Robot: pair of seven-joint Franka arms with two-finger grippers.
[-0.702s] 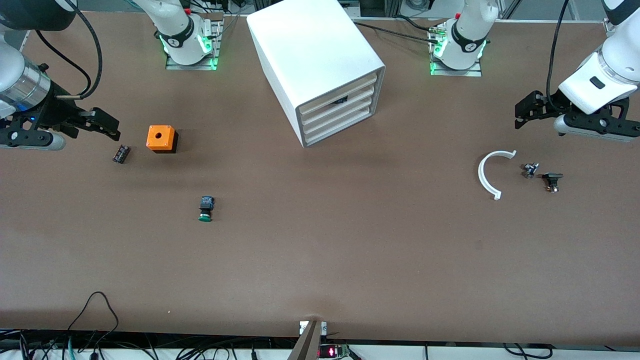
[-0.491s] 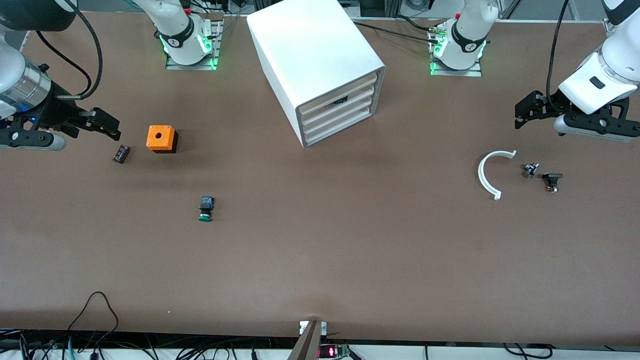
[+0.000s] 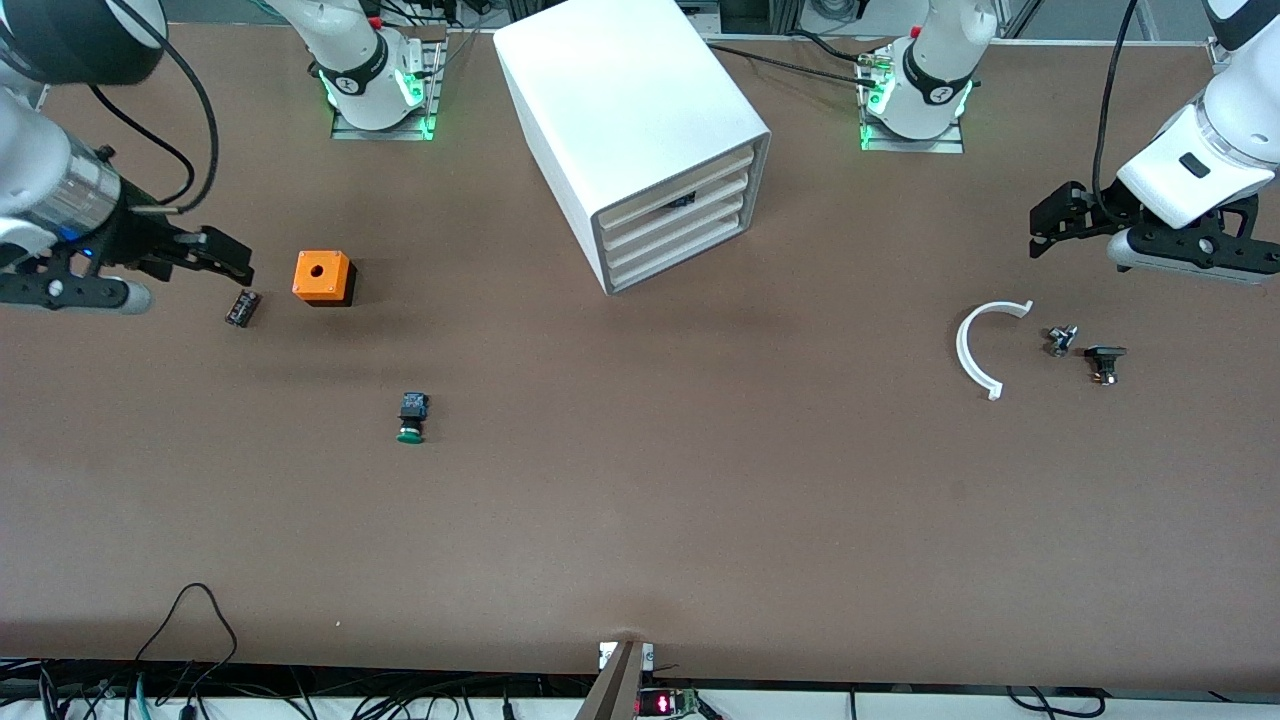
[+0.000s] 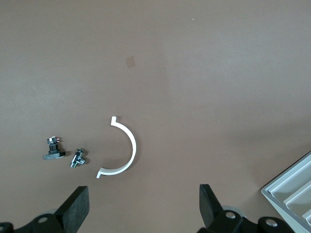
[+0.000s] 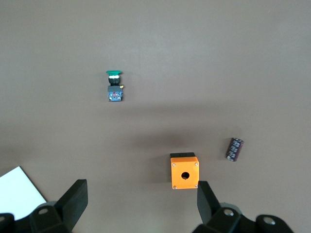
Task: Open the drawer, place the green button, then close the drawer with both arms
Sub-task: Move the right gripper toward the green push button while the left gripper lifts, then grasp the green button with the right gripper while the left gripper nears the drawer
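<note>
The white cabinet [image 3: 620,110] stands between the two arm bases, and the drawer [image 3: 680,252], its lowest one, is pushed in like the two above. The button [image 3: 411,418] [image 5: 114,87], with a green cap and a black-and-blue body, lies on its side on the brown table, nearer the front camera than the orange cube. My right gripper [image 3: 235,262] [image 5: 141,191] hangs open and holds nothing, over the table beside the cube. My left gripper [image 3: 1045,225] [image 4: 144,199] is open and holds nothing, above the table near the white arc.
An orange cube with a hole [image 3: 322,276] [image 5: 184,172] and a small dark cylinder [image 3: 242,307] [image 5: 234,148] lie at the right arm's end. A white arc [image 3: 980,345] [image 4: 121,148], a small metal part [image 3: 1060,340] [image 4: 78,158] and a black-capped part [image 3: 1104,361] [image 4: 52,149] lie at the left arm's end.
My right gripper has shifted a little toward the orange cube. The left arm and all the things on the table have stayed where they were.
</note>
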